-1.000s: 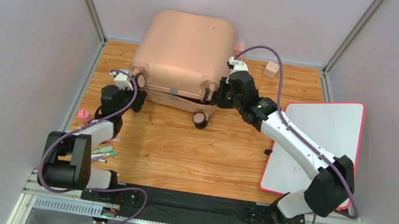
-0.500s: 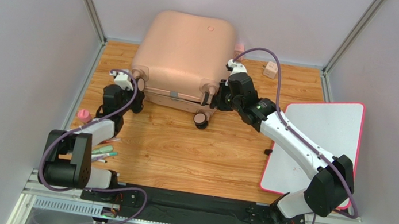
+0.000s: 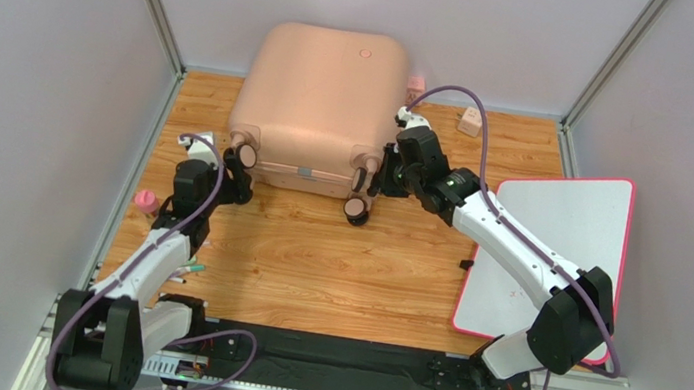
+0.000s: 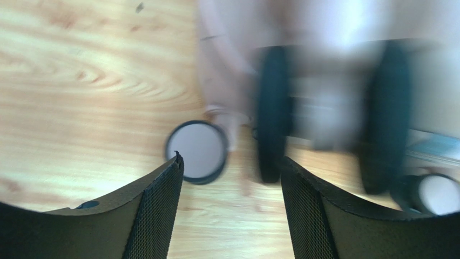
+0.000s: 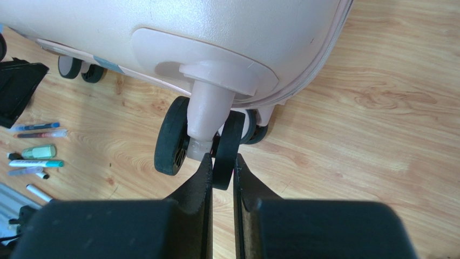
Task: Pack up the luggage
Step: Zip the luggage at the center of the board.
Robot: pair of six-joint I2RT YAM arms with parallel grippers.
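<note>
Top external view first: the luggage (image 3: 318, 100) sits at the far middle of the desk (image 3: 312, 261), pale pink shell up and closed, its wheeled end facing the arms. Both arms are reaching in at that wheeled end, one at each corner.

Over on the right, the right end effector (image 3: 374, 176) is right up against the near right corner of the case. Right wrist view confirms it: the right end effector (image 5: 222, 162) has its fingers drawn together on one black disc of a caster wheel (image 5: 227, 141), pinching it from both sides. The twin disc of that caster stands free just to the left, and the pale stem rises into the shell's corner housing.

Now the left side: the left end effector (image 3: 231, 170) is at the near left corner, beside the caster there. From the left wrist camera the picture is blurred, but the left end effector (image 4: 231, 164) clearly has its fingers spread apart with nothing between them, and blurred black wheels lie just beyond the tips.

Elsewhere, a white board (image 3: 555, 253) with a pink rim lies at the desk's right edge, well apart from the case. A row of pens (image 5: 32, 151) lies on the wood near the left arm, and a small pink object (image 3: 147, 200) stands by the left wall.
</note>
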